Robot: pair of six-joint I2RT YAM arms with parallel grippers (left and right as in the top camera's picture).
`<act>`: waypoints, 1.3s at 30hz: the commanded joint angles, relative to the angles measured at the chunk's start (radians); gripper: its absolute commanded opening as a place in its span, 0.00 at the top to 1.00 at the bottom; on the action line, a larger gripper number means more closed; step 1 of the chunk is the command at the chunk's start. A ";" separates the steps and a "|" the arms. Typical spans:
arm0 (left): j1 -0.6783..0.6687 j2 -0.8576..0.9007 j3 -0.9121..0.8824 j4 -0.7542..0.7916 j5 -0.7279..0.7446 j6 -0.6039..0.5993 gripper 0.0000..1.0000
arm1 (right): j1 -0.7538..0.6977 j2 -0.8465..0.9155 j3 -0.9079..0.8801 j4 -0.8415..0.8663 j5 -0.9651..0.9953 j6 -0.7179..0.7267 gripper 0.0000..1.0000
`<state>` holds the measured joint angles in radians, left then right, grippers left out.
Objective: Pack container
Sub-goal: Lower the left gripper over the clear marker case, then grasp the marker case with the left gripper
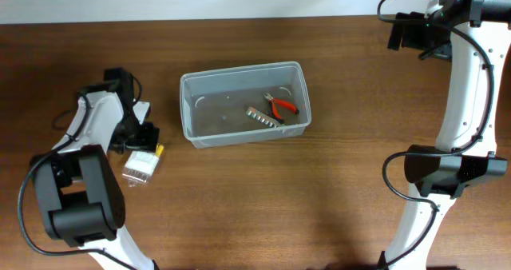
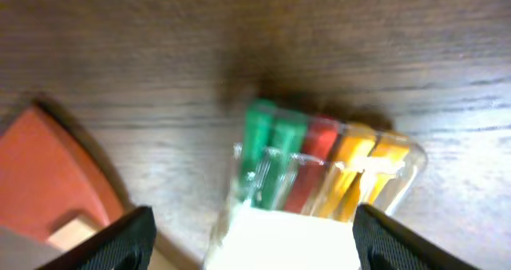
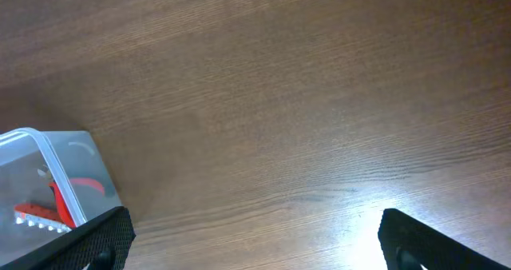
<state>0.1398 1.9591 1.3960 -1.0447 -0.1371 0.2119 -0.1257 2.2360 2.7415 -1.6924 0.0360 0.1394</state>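
The container [image 1: 243, 104] stands on the counter [image 1: 319, 206] near the middle of the overhead view, upright, between the two arms. In it lie red-handled pliers [image 1: 281, 106] and, just beside them, a small metal tool [image 1: 262, 117] too small to identify.

The overhead view places the left end effector [image 1: 142, 139] left of the container and apart from it, above a small clear case [image 1: 140, 166], but does not show how the fingers stand. The left wrist view does: the left end effector is spread wide, with a dark fingertip [image 2: 128, 238] on each side of the case [image 2: 319, 170]. Whether either one touches it cannot be told. Here the case's contents also show as green, red and yellow pieces lying side by side. A blurred orange-red shape [image 2: 40, 174] at the left edge appears only in this view.

The right wrist view shows the right end effector [image 3: 255, 238] spread as well, holding nothing, over bare counter. A corner of the container [image 3: 48, 154] sits at lower left, with the pliers [image 3: 60, 202] visible through the wall.
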 commanded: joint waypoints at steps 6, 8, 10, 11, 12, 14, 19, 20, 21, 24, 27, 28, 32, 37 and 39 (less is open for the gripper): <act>0.001 0.008 0.192 -0.117 0.025 -0.020 0.18 | -0.006 -0.014 0.017 -0.006 -0.006 0.008 0.01; 0.001 0.008 0.211 -0.138 0.029 -0.020 0.18 | -0.006 -0.014 0.017 -0.006 -0.006 0.008 0.01; 0.000 0.008 0.213 -0.158 0.050 -0.019 0.18 | -0.006 -0.014 0.017 -0.006 -0.006 0.008 0.01; 0.000 0.008 0.213 -0.174 0.066 -0.019 0.19 | -0.006 -0.014 0.017 -0.006 -0.006 0.008 0.01; 0.000 0.008 0.213 -0.189 0.081 -0.019 0.19 | -0.006 -0.014 0.017 -0.006 -0.006 0.008 0.02; -0.001 0.008 0.213 -0.216 0.109 -0.019 0.19 | -0.006 -0.014 0.017 -0.006 -0.006 0.008 0.01; -0.002 0.008 0.212 -0.252 0.143 -0.037 0.19 | -0.006 -0.014 0.017 -0.006 -0.006 0.008 0.01; -0.002 0.008 0.212 -0.255 0.144 -0.040 0.19 | -0.006 -0.014 0.017 -0.006 -0.006 0.008 0.01; -0.002 0.008 0.211 -0.257 0.143 -0.043 0.19 | -0.006 -0.014 0.017 -0.006 -0.005 0.008 0.01; -0.002 0.008 0.206 -0.258 0.146 -0.043 0.19 | -0.006 -0.014 0.017 -0.006 -0.006 0.008 0.01; -0.002 0.008 0.195 -0.254 0.146 -0.050 0.19 | -0.006 -0.014 0.017 -0.006 -0.006 0.008 0.01; -0.002 0.008 0.188 -0.253 0.146 -0.059 0.19 | -0.006 -0.014 0.017 -0.006 -0.006 0.008 0.02; -0.004 0.008 0.130 -0.222 0.141 -0.061 0.19 | -0.006 -0.014 0.017 -0.006 -0.006 0.008 0.01; -0.005 0.008 0.051 -0.147 0.138 -0.060 0.19 | -0.006 -0.014 0.017 -0.006 -0.006 0.008 0.01; -0.005 0.008 0.028 -0.127 0.138 -0.049 0.18 | -0.006 -0.014 0.017 -0.006 -0.006 0.008 0.01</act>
<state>0.1379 1.9610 1.4555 -1.1873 -0.0105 0.1635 -0.1257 2.2360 2.7419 -1.6924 0.0360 0.1398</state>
